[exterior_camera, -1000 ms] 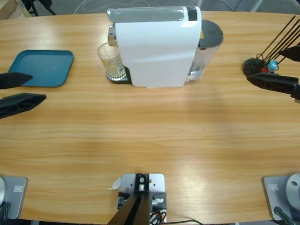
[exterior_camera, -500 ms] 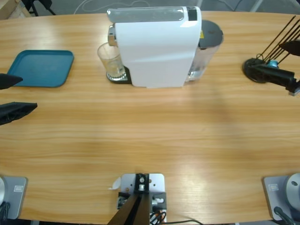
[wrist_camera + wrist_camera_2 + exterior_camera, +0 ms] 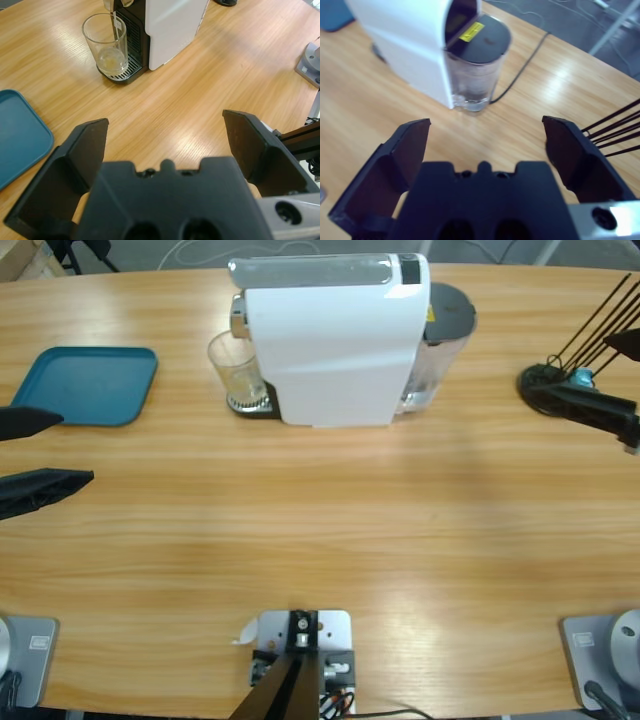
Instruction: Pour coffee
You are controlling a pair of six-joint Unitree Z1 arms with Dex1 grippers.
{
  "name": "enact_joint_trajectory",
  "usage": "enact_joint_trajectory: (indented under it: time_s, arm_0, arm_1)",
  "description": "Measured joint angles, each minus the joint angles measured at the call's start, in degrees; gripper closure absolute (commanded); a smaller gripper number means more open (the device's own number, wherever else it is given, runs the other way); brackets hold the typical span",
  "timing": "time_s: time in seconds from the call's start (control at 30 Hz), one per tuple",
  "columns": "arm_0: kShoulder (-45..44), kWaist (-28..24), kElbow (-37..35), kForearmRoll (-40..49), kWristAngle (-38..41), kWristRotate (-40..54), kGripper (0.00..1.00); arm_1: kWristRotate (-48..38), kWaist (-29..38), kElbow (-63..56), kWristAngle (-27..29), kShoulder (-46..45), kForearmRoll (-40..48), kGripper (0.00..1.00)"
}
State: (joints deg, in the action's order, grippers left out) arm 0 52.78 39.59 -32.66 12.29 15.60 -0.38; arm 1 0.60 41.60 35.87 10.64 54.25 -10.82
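Coffee (image 3: 111,56) lies as a thin pale layer in the bottom of a clear glass tumbler (image 3: 236,370), which stands upright on the drip grille of the white coffee machine (image 3: 330,335), under its spout, at the far side of the table (image 3: 320,540). Nearest the left edge, the left gripper (image 3: 35,452) hangs with jaws spread wide, empty, well apart from the tumbler; a blue tray (image 3: 85,385) lies just beyond it. The right gripper (image 3: 485,145) is likewise wide and empty, facing the machine's water tank (image 3: 475,65). For a clean pick, the left jaws should probably straddle the tumbler mid-wall, level, clear of the spout, closing gently before lifting straight.
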Motion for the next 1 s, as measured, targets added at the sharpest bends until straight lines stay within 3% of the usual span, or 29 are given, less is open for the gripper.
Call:
enact_joint_trajectory:
  time_s: [0.4,1.0]
  arm_0:
    - [0.0,0.0,0.0,-0.3,-0.3,-0.4,0.0]
    - [-1.0,0.0,0.5,-1.0,-1.1,-1.4,0.0]
  arm_1:
    - [0.5,0.2,2.2,-6.9,-4.3,-7.0,0.0]
    - [-1.7,0.2,13.1,-6.7,0.3,-23.1,0.0]
